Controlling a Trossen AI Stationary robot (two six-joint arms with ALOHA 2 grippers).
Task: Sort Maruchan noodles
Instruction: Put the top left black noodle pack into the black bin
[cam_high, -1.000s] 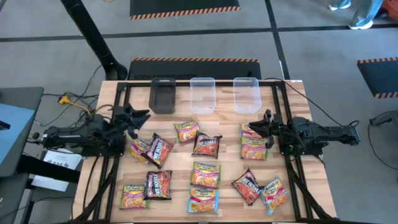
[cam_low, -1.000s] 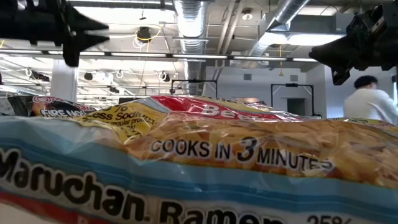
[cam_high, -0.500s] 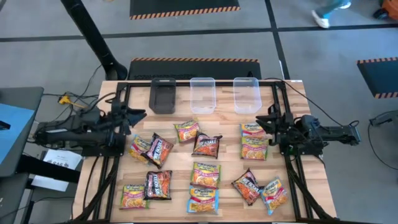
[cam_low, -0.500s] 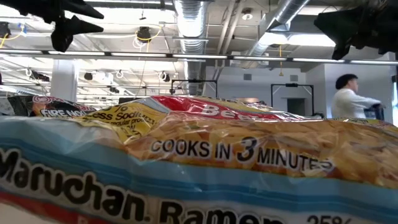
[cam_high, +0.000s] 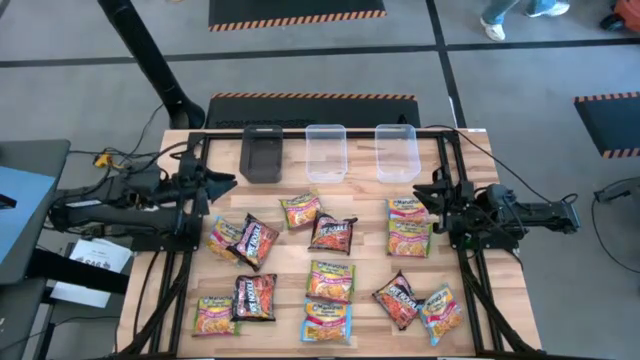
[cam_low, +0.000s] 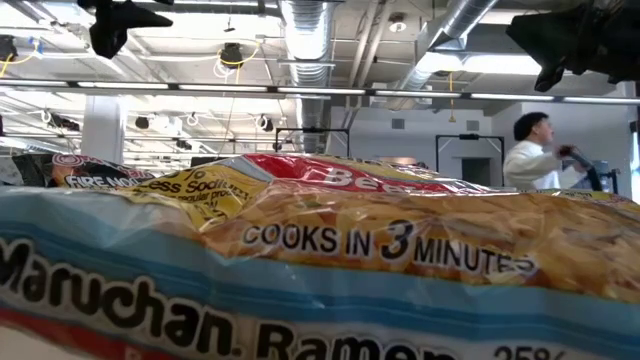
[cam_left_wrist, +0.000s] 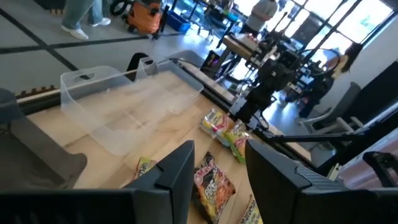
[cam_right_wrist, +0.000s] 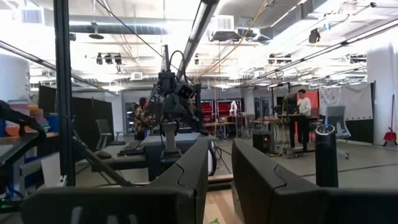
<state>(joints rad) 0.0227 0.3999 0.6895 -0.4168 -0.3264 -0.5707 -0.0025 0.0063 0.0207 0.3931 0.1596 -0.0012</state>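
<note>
The Maruchan noodles (cam_high: 330, 280), about a dozen small flat packets of shiny, crinkled plastic printed with orange-red noodle pictures, are all lying loose on the pale wooden slatted worktop (cam_high: 285, 265). Some are dark maroon, some blue-edged, some green and yellow-edged, and the colours are sitting mixed together across the near and middle part of the boards. One blue-edged packet (cam_low: 300, 270) is lying right against the low camera, its glossy film filling the lower half of that view.

Sorting is, by my judgement, not yet begun: no packet is lying in any container, so every one is waiting to be picked and placed.

Along the far edge the two clear rectangular plastic tubs (cam_high: 326, 152) are standing side by side, thin-walled, round-cornered and holding nothing, with the matt black rectangular box (cam_high: 262, 154) just to their left, also holding no packet.

The left gripper (cam_high: 222, 187) is hovering at the left side of the worktop, near the black box, its jaws standing apart and grasping nothing. The right gripper (cam_high: 425, 200) is hanging above the right-hand packets, its jaws likewise parted around empty air.
</note>
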